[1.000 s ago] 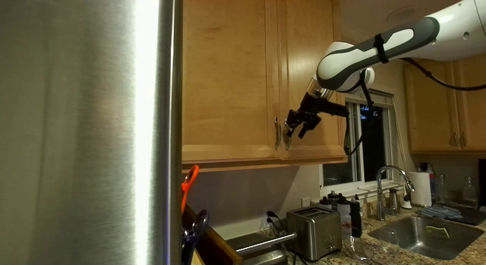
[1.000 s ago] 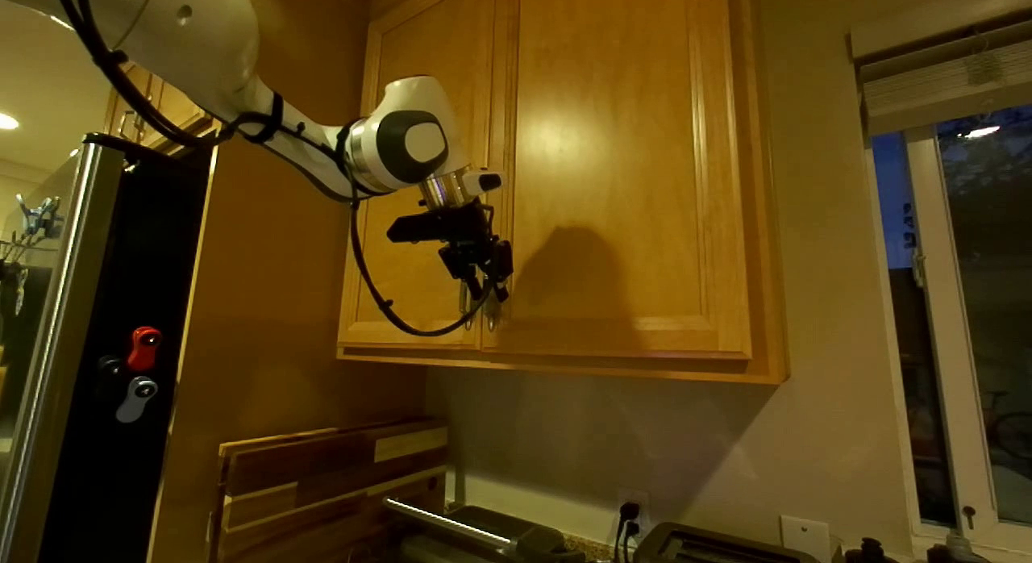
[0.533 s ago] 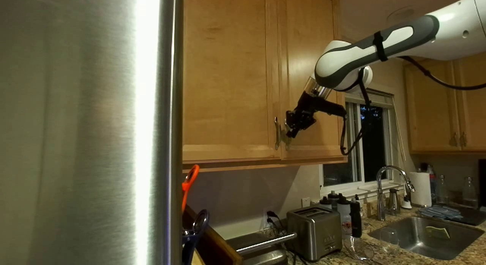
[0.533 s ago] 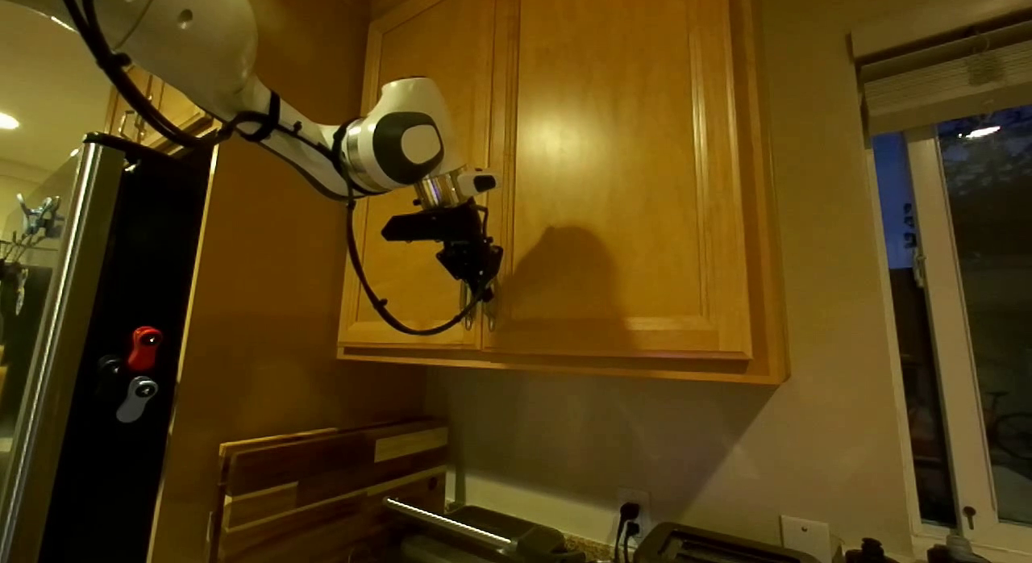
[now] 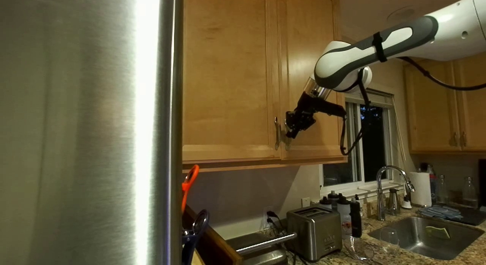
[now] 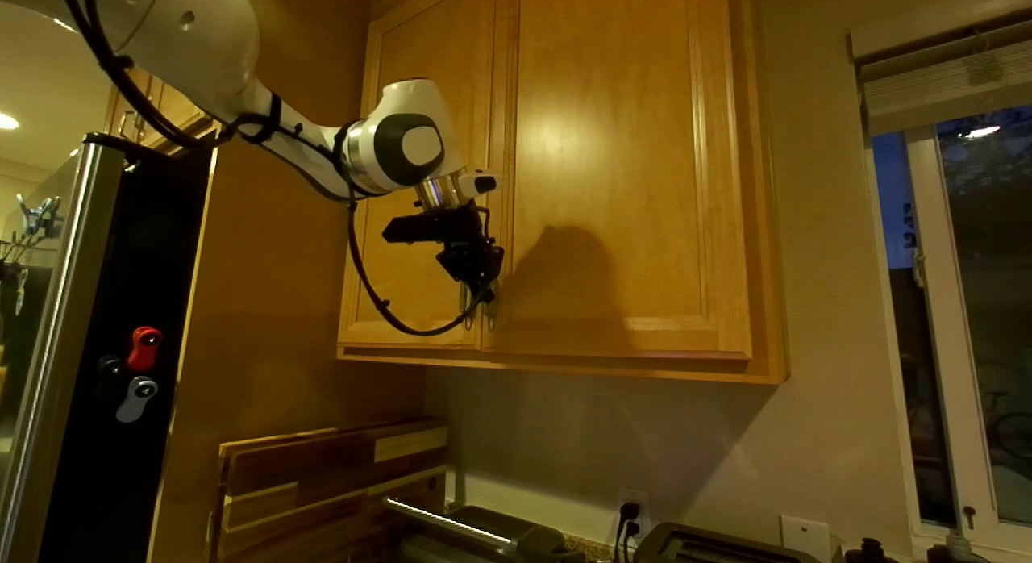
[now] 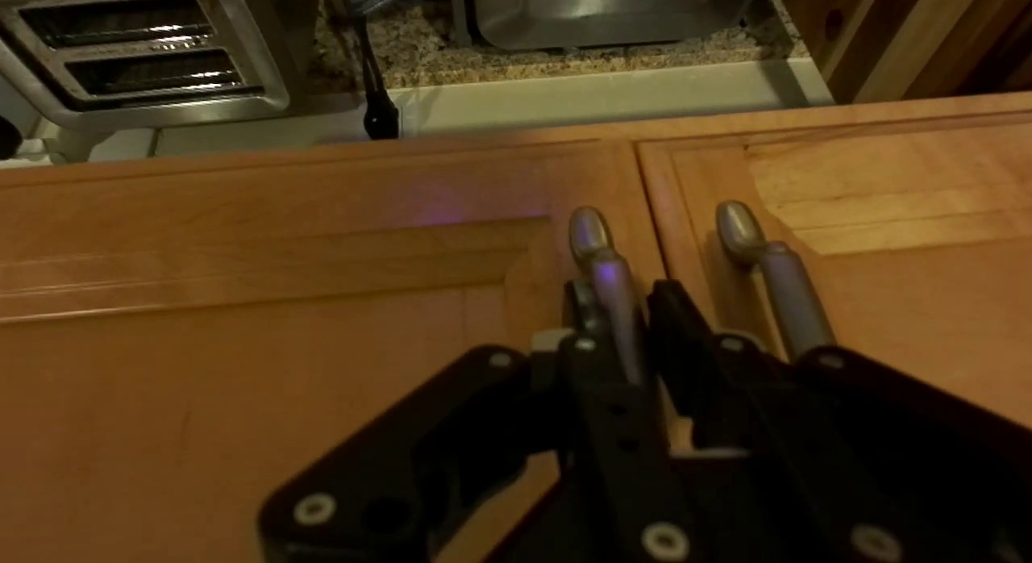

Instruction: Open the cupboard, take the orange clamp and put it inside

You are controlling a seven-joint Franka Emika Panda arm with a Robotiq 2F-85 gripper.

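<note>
Wrist view: gripper point(image 7: 621, 298) has just narrowed from parted to nearly closed, fingers point(image 7: 681, 337) either side of a bar handle point(image 7: 614, 285), the right-hand one in both exterior views, apparently gripping it. Cupboard point(image 6: 613, 160) remains closed; judged ready for the pull. Orange clamp point(image 5: 185, 186), partly hidden by the steel fridge point(image 5: 83, 128) in an exterior view, stands left, below the cupboard, unheld.

Top of the cupboard point(image 6: 613, 184) beyond both exterior views, one handle point(image 7: 614, 285) partly behind the fingers point(image 7: 679, 345).
</note>
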